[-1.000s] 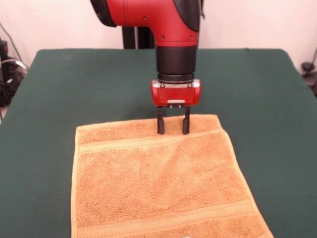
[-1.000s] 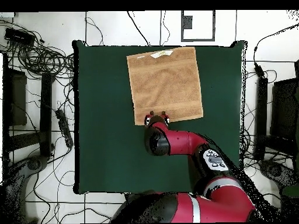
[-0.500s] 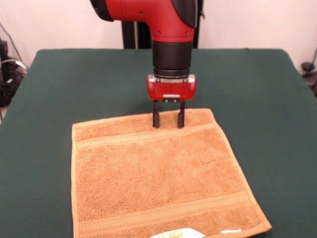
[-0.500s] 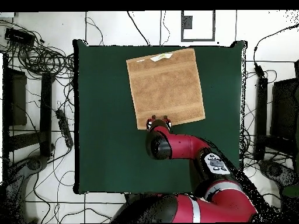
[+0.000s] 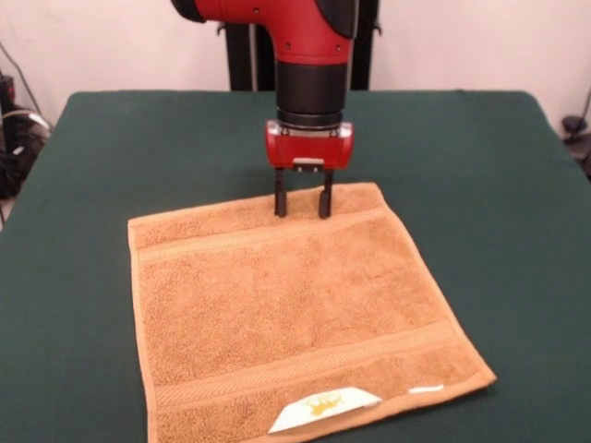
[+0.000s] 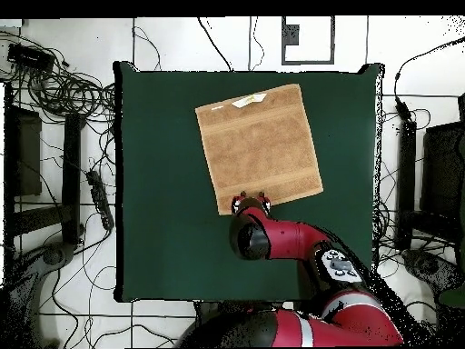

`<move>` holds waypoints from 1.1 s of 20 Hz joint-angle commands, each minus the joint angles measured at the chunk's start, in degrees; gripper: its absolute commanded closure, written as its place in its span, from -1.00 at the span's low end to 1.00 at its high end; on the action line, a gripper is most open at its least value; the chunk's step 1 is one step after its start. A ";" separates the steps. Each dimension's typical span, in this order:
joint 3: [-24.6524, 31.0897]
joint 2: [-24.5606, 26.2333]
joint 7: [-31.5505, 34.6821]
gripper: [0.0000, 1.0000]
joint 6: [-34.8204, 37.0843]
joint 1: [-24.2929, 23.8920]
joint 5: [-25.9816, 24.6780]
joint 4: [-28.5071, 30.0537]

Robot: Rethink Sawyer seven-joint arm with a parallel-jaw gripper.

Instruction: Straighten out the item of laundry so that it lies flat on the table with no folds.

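Observation:
The orange-tan towel [image 5: 295, 305] lies spread flat on the dark green table [image 5: 480, 166], slightly turned. Its white label with yellow print [image 5: 323, 406] is at the edge nearest the camera. My gripper [image 5: 302, 210] points down at the towel's far edge, a little right of that edge's middle. Its two fingers stand apart, with their tips on the towel's border. In the overhead view the towel [image 6: 260, 145] lies in the table's upper middle, with the gripper [image 6: 252, 196] at its lower edge and the label [image 6: 249, 100] at its upper edge.
Green cloth [image 6: 163, 200] surrounds the towel on all sides, widest to the left in the overhead view. Cables and equipment [image 6: 64, 91] lie on the floor beyond the table's edges. A small white scrap [image 5: 427, 389] sits on the towel near the label.
My gripper has moved toward the robot's base, and the towel has slid with it. The towel's label has come fully into the front view. The centre ripple has gone.

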 commanded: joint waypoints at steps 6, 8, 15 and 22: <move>-1.52 4.83 5.61 -1.00 11.61 -0.87 -1.55 12.04; -0.96 4.85 6.64 -1.00 7.98 -0.94 -1.84 12.06; 5.86 1.29 8.58 -1.00 -2.06 -0.98 -2.56 8.29; 12.25 -10.06 5.85 -1.00 12.90 -1.55 2.89 6.37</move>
